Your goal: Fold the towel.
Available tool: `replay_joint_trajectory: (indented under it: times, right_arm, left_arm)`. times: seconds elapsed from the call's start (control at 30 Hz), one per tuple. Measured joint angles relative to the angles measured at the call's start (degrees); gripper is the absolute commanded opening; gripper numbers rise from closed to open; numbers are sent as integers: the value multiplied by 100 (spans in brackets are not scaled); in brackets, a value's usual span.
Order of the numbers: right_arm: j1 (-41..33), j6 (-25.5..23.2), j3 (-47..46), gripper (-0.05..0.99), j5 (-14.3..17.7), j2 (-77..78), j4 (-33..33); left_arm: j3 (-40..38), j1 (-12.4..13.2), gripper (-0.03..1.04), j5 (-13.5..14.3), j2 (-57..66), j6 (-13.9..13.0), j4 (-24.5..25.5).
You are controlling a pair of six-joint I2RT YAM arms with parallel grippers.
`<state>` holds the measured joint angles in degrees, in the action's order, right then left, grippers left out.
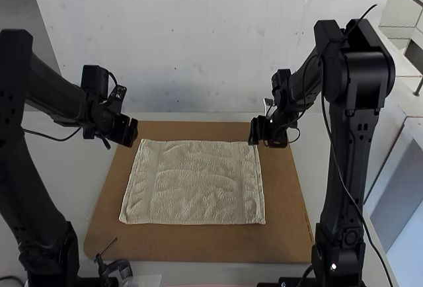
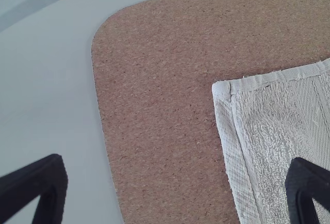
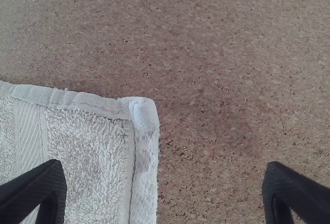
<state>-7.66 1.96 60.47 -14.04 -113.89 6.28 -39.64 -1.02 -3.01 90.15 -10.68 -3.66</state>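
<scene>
My L black hand & R black hand, both open, are by the far corners of the flat beige terry towel, R nearer, long axis L-R.

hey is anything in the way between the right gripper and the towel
Nothing visible. The right gripper is open at the far right corner of the towel, which lies spread on the board, uncovered.

Noted one cream terry towel, rectangular, with hemmed edges and a flat woven band near each short side. Lies spread in a single layer on a brown board, long sides running left to right. Shows shallow ripples and a bulky far right corner.
</scene>
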Motion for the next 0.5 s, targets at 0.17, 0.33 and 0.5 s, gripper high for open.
replay_joint_trajectory:
  times: [0.17,0.33,0.5]
  right_arm:
    - [-17,-24,7,74,17,0,11]
    - [-146,-28,83,70,17,-48,44]
    - [-319,-68,109,69,17,-149,11]
  left_arm:
    - [0,0,94,0,0,0,2]
    - [0,0,94,0,0,0,0]
    - [0,-2,94,0,0,0,0]
